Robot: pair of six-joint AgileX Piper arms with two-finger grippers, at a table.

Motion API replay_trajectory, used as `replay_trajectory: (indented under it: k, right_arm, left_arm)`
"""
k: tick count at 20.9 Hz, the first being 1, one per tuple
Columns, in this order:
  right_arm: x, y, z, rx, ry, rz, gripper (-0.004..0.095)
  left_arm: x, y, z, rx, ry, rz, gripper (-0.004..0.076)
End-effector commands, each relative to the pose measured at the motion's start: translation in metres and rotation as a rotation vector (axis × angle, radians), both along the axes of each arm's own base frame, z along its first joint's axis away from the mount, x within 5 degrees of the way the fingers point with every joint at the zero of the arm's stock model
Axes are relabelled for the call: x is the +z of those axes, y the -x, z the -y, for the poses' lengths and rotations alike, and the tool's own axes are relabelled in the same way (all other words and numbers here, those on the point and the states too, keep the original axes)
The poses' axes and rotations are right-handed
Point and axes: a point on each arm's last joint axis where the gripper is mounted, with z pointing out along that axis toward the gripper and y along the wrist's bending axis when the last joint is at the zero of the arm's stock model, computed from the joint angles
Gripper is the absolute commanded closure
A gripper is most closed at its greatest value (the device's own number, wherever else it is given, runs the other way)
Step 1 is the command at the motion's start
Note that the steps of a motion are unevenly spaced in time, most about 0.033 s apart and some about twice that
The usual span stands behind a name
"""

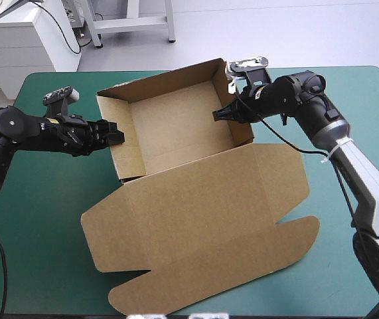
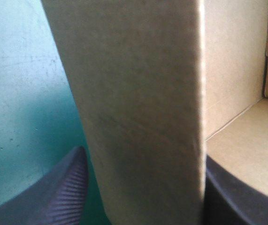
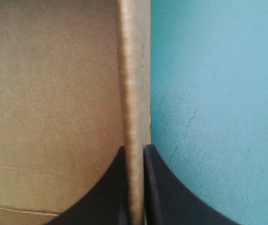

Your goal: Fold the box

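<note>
Your right gripper (image 3: 134, 149) pinches the right wall of the brown box (image 1: 176, 129). Its black fingers (image 3: 164, 192) are nearly together with only the board's edge between them, one inside the tray and one outside over the teal-green cover (image 1: 36, 219). Your left gripper (image 2: 143, 157) straddles the opposite, left wall, its fingers still wide apart and closing, not yet pressed against both faces. Between the two grippers the box sits as an open tray toward the table's far edge, walls raised. Its lid (image 1: 202, 226) lies flat toward the near edge, tabs spread.
</note>
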Motion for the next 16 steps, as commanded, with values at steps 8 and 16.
replay_trajectory:
  k: [8,16]
  right_arm:
    - [0.030,0.012,0.005,-0.028,-0.069,0.080,0.0927]
    - [0.006,0.010,0.016,-0.075,0.102,-0.042,0.0928]
  left_arm:
    - [0.012,-0.009,0.040,-0.046,-0.041,0.187,0.0731]
    - [0.035,-0.046,0.078,-0.171,-0.093,0.240,0.0731]
